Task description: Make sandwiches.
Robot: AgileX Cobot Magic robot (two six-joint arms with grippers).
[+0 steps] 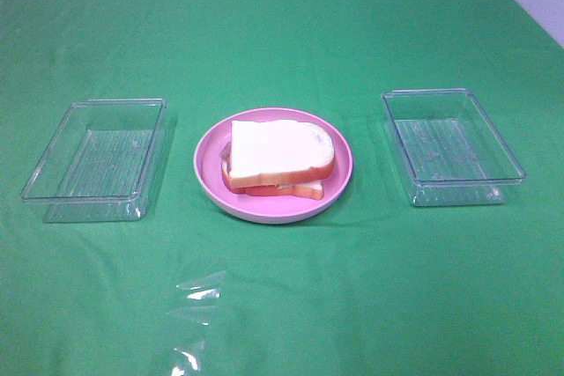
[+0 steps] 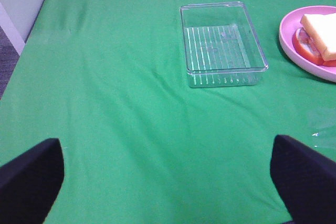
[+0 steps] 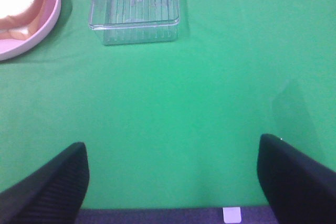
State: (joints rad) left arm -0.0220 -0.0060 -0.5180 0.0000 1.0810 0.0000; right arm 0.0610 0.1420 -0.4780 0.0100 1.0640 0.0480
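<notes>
Green cloth (image 1: 282,33), plated sandwiches (image 1: 278,158)

No readable text, label, brand, number or sign appeared anywhere in the three views of the scene.

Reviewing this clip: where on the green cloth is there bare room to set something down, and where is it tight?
Bare cloth lies beyond the pink plate and both clear trays, and along the near edge right of the crumpled clear wrap. Both trays look empty. Tightest: the narrow strips between plate and trays. The sandwiches fill most of the plate.
</notes>
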